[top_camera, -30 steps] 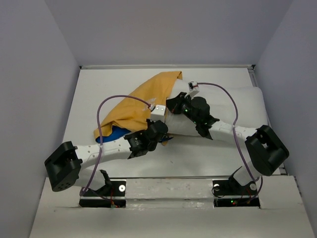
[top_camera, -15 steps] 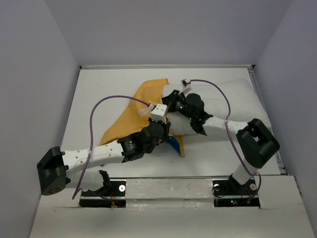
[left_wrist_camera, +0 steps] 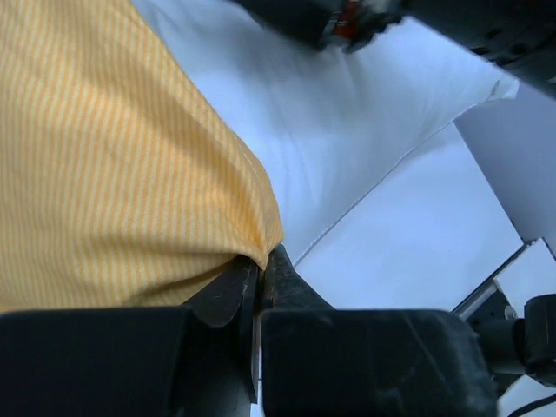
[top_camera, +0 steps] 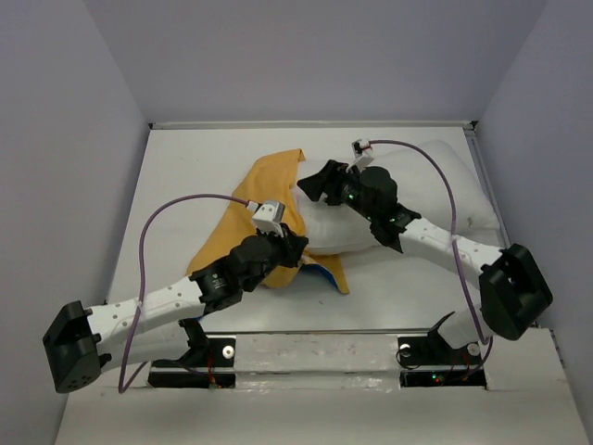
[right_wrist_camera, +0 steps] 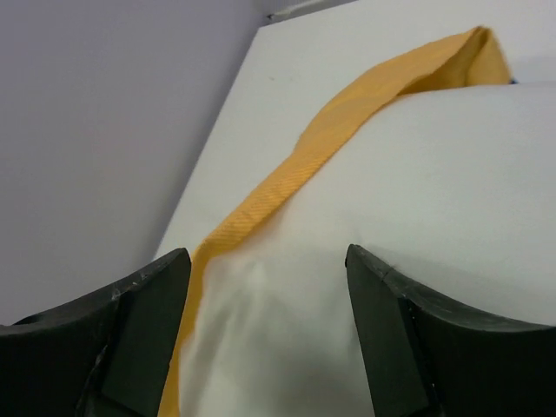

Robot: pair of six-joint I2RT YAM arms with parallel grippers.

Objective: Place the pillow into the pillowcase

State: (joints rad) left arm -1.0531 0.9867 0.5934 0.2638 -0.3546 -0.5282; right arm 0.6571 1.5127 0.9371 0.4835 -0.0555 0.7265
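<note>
Only the left wrist view shows the left end effector (left_wrist_camera: 259, 271) pinching the pillowcase (left_wrist_camera: 104, 174) hem at lower centre. The right end effector (right_wrist_camera: 265, 265) is spread over the pillow (right_wrist_camera: 426, 174).

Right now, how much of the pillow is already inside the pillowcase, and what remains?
Done: only the left end of the pillow sits under the yellow hem of the pillowcase. In hand: the left claw is shut on the pillowcase edge; the right claw hangs open over the pillow, holding nothing. Left: most of the pillow lies bare to the right and must go in.
</note>
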